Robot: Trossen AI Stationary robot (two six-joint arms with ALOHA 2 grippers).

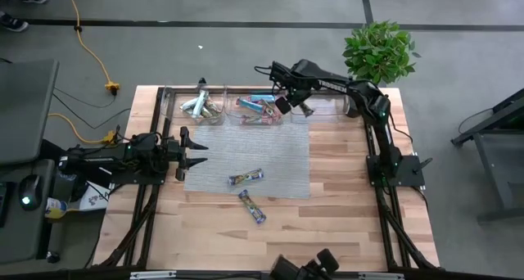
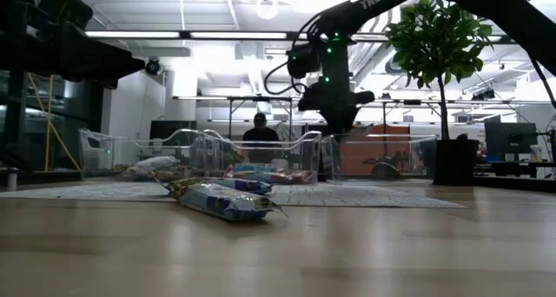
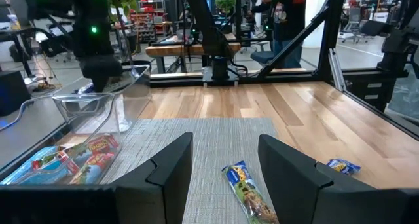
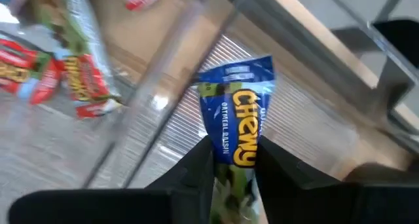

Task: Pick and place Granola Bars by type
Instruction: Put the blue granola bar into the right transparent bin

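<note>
Progress: well along, by my reckoning. Two of the clear bins [image 1: 340, 108] at the far edge of the tabletop [image 1: 352, 190] already hold sorted bars: silver-green ones [image 1: 199, 106] in the leftmost, red and blue ones [image 1: 260, 110] in the middle. The rightmost looks bare so far.

Left to do: two loose bars. One [image 1: 246, 177] lies on the grey mat [image 1: 270, 149]; the other [image 1: 252, 206] lies just off the mat's near edge on the bare wood. The bar in hand also has to be set down.

Right claw [image 4: 232, 165]: out over the bins, near the wall between the middle and rightmost ones. Its fingers are pinched narrow on a blue "Chewy" bar [image 4: 237, 112], which sticks out ahead of them, label showing. The bar hangs above the rightmost bin, not yet inside any bin that I can make out.

Left claw [image 3: 222, 165]: waits at the left edge of the mat, low over the tabletop, fingers partly open with nothing between them. The mat bar lies just beyond its tips.

Next, I'd guess: drop the blue bar with its kind; which bin that means I can't tell.

Room: a person stands beyond the tabletop, behind the bins; a potted plant [image 1: 378, 51] sits at the far right corner.
</note>
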